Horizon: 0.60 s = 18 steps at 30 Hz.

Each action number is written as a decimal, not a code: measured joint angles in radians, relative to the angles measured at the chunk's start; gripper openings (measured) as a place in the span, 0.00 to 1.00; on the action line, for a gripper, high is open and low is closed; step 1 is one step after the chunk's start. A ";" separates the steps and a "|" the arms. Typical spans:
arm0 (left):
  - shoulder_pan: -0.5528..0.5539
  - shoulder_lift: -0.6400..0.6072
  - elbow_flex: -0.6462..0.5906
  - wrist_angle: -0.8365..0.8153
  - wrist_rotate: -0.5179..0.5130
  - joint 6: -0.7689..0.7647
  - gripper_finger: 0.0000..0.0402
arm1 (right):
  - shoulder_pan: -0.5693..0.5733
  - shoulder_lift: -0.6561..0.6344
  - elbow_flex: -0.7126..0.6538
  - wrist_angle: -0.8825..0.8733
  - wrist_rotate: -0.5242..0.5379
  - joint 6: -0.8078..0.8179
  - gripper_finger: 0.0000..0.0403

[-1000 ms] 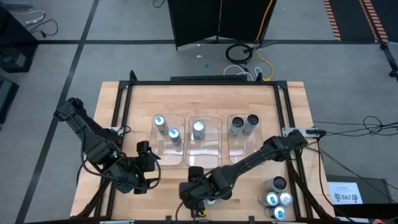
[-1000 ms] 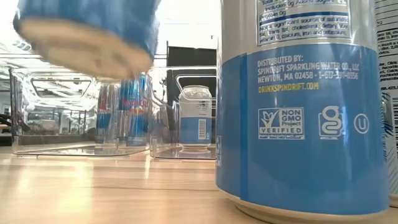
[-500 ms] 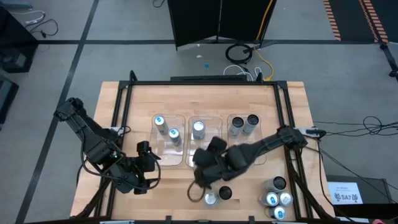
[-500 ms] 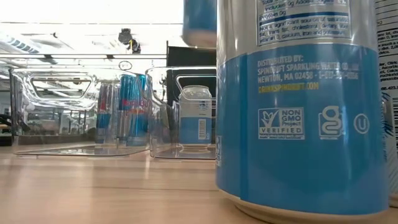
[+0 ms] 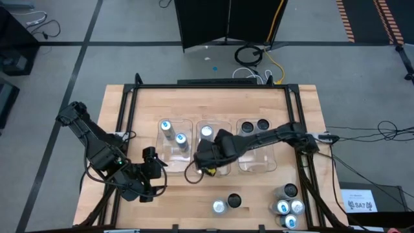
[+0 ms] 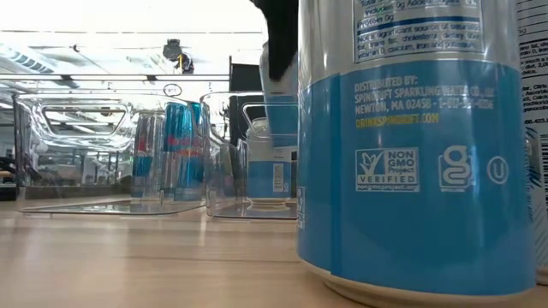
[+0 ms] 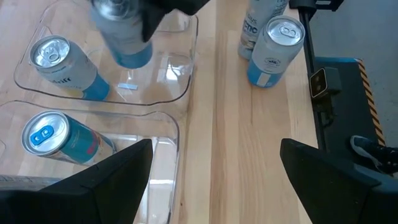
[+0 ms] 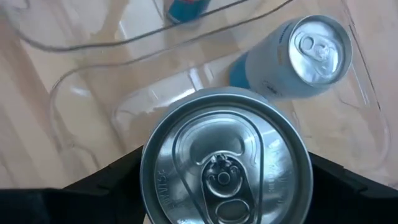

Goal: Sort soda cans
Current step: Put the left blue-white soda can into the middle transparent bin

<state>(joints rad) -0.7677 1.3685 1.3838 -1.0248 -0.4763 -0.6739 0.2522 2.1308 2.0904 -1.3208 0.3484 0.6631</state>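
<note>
We saw that the right gripper [image 5: 208, 157] had moved since a second ago: back then it was low at the near edge of the table by two loose cans, and now it was up over the middle clear tray [image 5: 223, 169]. It was holding a blue and silver soda can [image 8: 225, 160] tight between its fingers, top side up, above the tray floor. In the left wrist view the same held can [image 7: 122, 34] hung over that tray, not touching the bottom. One can with a light blue label [image 8: 291, 57] already stood in the middle tray. The two loose cans [image 5: 226, 204] stayed on the wood near the front edge. The left tray [image 5: 163, 145] had two cans with blue marks on top [image 5: 173, 131], and the right tray [image 5: 257, 165] had two dark-topped cans [image 5: 254, 125]. Four more cans [image 5: 288, 204] stood at the front right corner of the table [image 5: 142, 110]. The left gripper [image 5: 155, 169] had not moved; it waited near the front left with its fingers spread wide and nothing in them. In the low view a big blue can [image 6: 415, 154] filled most of the right half of the picture and hid much of the table. We could only see a dark bit of the right arm at the top there. The right arm also covered part of the middle tray from above.
</note>
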 joint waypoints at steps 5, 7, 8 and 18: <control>0.000 0.000 0.000 0.001 0.000 0.000 0.90 | -0.036 -0.045 -0.152 0.136 -0.062 -0.025 0.74; 0.000 0.000 0.000 0.002 0.000 0.000 0.90 | -0.043 -0.091 -0.236 0.244 -0.090 -0.025 0.74; 0.000 0.000 0.000 0.002 0.000 0.000 0.90 | -0.044 -0.118 -0.277 0.290 -0.090 -0.023 0.74; 0.000 0.000 0.000 0.009 0.000 0.000 0.90 | -0.135 -0.338 -0.579 0.456 -0.130 -0.013 0.74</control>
<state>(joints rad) -0.7677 1.3685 1.3837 -1.0160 -0.4763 -0.6739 0.1169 1.7932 1.5109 -0.8649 0.2180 0.6500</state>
